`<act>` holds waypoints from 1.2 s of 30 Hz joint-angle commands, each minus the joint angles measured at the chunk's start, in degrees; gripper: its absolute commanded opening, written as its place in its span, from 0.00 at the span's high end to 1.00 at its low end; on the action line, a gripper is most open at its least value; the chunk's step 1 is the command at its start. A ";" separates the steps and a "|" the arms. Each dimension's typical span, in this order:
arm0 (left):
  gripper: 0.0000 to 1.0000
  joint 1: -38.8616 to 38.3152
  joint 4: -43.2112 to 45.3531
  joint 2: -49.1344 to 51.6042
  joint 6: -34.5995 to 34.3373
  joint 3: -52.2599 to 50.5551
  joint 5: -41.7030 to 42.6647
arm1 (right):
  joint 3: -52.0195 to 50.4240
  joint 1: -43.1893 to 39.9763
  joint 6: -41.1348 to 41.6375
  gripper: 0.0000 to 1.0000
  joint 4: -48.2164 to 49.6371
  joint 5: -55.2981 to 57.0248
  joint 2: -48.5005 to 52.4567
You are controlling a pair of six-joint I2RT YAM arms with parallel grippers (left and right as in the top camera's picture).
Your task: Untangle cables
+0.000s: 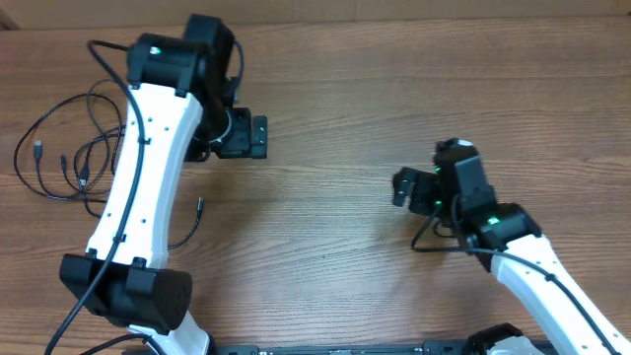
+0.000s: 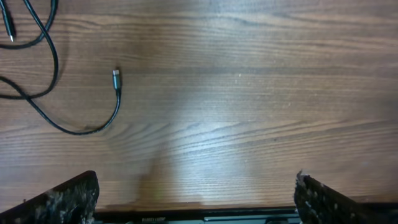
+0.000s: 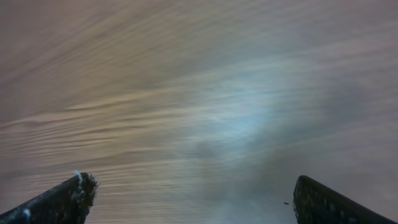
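The thin black cables with small plug ends (image 1: 83, 177) lie in loose loops on the brown wood-grain table (image 1: 325, 89) at its left edge, beside the white left arm (image 1: 138, 187). One plug-tipped strand (image 2: 117, 81) trails out onto bare wood near the left gripper (image 2: 196, 186). That gripper's jaws are spread wide and hold nothing. The right gripper (image 3: 193, 186) is well apart from the cables, over bare wood, and is likewise spread and empty.
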 commanded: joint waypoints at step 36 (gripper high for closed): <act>0.01 -3.06 34.99 -81.77 -11.72 -61.26 -12.07 | -7.72 -12.90 -10.34 0.00 -14.78 -0.59 -42.56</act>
